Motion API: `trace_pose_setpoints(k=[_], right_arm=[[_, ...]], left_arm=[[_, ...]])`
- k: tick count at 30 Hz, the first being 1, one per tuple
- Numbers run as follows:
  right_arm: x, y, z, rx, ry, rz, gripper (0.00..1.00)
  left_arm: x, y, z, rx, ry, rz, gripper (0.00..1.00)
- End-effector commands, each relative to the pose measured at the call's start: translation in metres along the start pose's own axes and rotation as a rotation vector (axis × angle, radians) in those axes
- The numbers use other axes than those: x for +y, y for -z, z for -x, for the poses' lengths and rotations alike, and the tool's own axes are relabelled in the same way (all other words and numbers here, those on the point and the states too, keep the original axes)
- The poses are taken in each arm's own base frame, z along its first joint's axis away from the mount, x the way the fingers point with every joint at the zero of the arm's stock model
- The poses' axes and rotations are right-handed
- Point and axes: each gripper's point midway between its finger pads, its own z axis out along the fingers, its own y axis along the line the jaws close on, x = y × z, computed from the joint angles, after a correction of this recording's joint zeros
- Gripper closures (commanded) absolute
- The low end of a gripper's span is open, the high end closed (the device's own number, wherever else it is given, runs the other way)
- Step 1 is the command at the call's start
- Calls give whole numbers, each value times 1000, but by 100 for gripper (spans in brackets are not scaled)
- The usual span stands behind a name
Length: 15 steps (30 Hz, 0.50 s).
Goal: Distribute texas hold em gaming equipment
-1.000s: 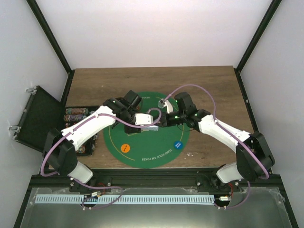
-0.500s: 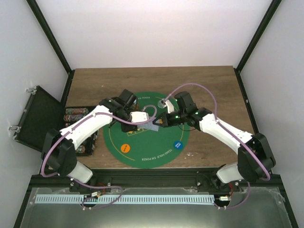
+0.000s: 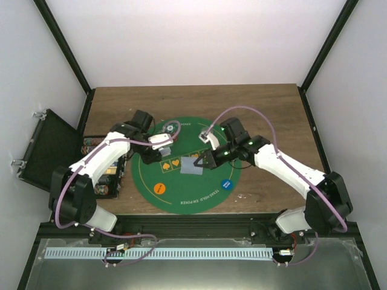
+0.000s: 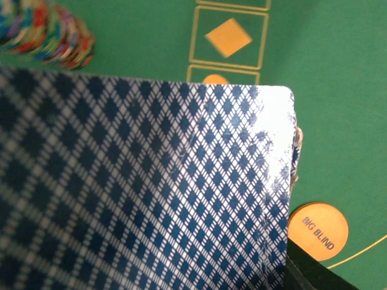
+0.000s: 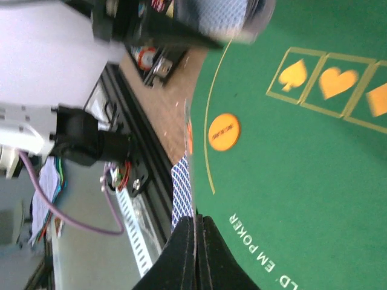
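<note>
My left gripper is shut on a deck of playing cards with blue-and-white diamond backs; the deck fills the left wrist view and hides the fingers. It hangs over the left part of the round green poker mat. My right gripper is shut on a single card, seen edge-on, and holds it low over the mat's middle. An orange "BIG BLIND" disc lies at the mat's near left. A blue disc lies at the near right.
A pile of multicoloured chips sits on the mat's far side. At the table's left edge an open black case holds rows of chips, its lid swung outward. Printed suit boxes cross the mat.
The right gripper has shut on one card and drawn it off the deck toward the mat's middle. The left arm has pulled back to the left with the deck.
</note>
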Motion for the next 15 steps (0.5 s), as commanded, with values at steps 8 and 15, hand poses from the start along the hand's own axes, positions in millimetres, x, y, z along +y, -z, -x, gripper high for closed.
trace_pose_setpoints(k=[8, 15], right_arm=[[33, -99, -86, 458, 302, 143, 99], [-3, -158, -119, 712, 386, 13, 99]], left_arm=[[30, 34, -37, -85, 245, 74, 51], [37, 42, -58, -97, 325, 94, 51]])
